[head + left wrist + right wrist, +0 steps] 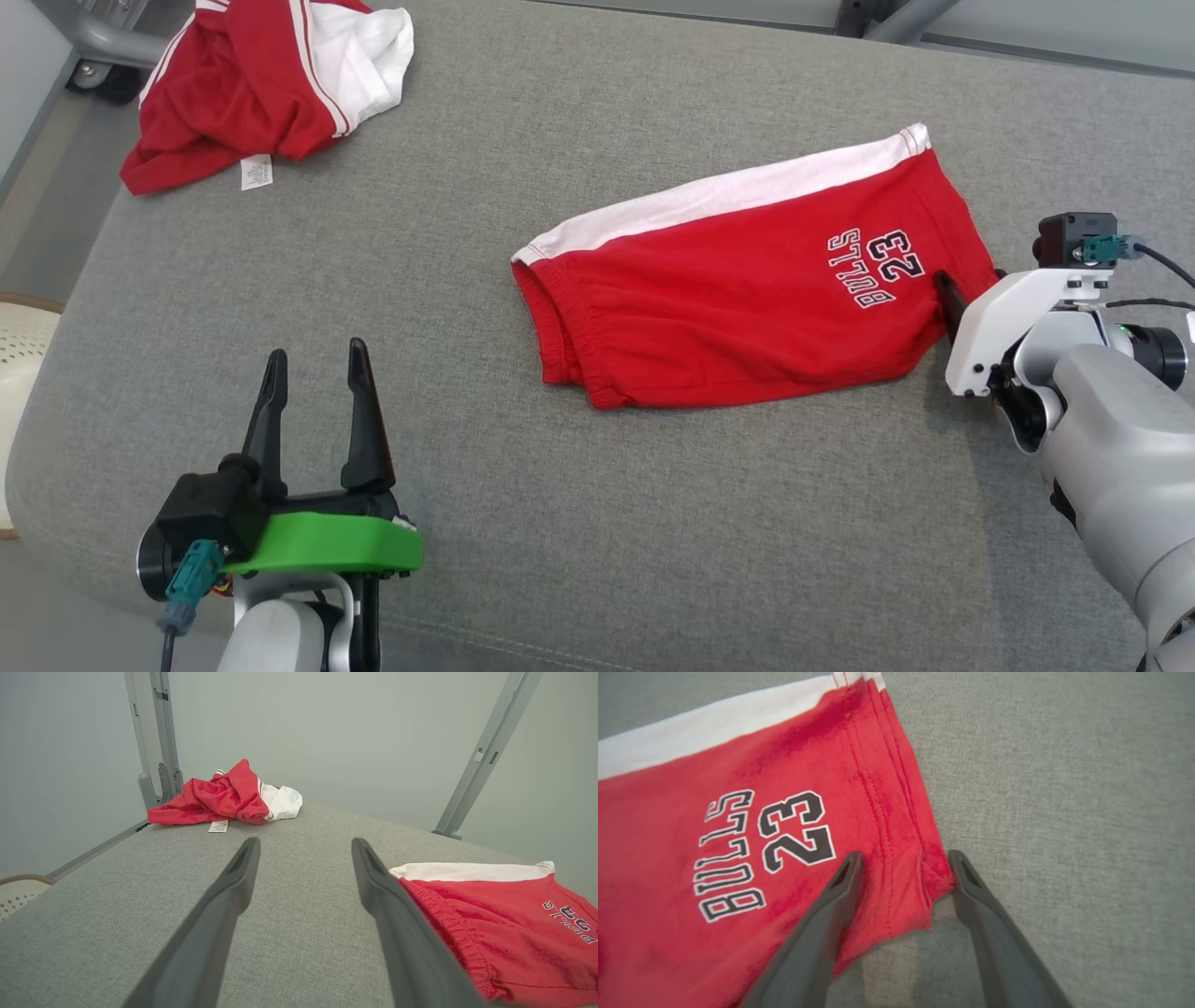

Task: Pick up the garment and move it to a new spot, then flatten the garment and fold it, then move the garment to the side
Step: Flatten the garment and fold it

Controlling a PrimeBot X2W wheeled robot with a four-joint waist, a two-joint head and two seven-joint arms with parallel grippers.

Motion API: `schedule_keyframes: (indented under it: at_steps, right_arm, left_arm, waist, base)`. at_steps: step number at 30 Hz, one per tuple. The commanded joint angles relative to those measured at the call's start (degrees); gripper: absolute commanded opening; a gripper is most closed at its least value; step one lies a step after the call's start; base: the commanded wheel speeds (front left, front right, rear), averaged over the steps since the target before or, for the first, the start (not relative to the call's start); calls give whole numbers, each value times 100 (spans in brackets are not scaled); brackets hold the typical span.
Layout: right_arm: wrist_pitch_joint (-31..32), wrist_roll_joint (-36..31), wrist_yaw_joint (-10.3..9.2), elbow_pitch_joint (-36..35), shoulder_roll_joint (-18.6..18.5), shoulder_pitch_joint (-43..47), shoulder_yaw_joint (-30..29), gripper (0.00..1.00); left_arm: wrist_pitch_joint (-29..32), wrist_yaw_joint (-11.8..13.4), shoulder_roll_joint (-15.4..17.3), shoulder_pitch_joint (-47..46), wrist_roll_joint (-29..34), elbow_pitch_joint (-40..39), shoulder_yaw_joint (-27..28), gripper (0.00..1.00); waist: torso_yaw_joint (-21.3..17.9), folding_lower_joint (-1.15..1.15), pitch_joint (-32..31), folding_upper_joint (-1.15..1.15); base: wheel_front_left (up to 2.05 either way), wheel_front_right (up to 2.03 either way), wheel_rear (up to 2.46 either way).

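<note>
The garment [747, 289] is a pair of red shorts with a white side band and "BULLS 23" print, lying flat right of centre on the grey padded surface [448, 392]. My right gripper [952, 294] is at its right hem corner. In the right wrist view that gripper [905, 858] is open, its two fingers straddling the corner of the garment [738, 858], one over the red cloth and one just off its edge. My left gripper [317, 355] stands open and empty at the lower left, well clear of the shorts. In the left wrist view the garment [514, 933] lies right of the fingers.
A second, crumpled red and white piece of clothing [252, 84] lies at the far left corner, also seen as a heap [224, 798]. A pale woven basket [19, 345] sits beyond the left edge. Grey frame posts [486, 756] rise behind the surface.
</note>
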Motion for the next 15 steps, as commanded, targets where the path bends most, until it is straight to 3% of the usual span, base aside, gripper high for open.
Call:
schedule_keyframes:
  at_steps: [1,2,15]
  right_arm:
    - [115,48,2,79,92,124,66,13]
    - [124,59,2,80,97,123,81,0]
    - [-637,463,-3,-560,240,360,99,0]
  left_arm:
    - [1,-47,-24,68,95,-17,54,100]
    - [0,-58,-31,64,105,-31,75,100]
    - [0,-179,-76,84,205,-35,183,100]
  waist:
    - [-34,0,-25,18]
    - [-58,0,-35,18]
    - [-630,0,-228,18]
  base:
    - [0,0,0]
    - [0,0,0]
    - [0,0,0]
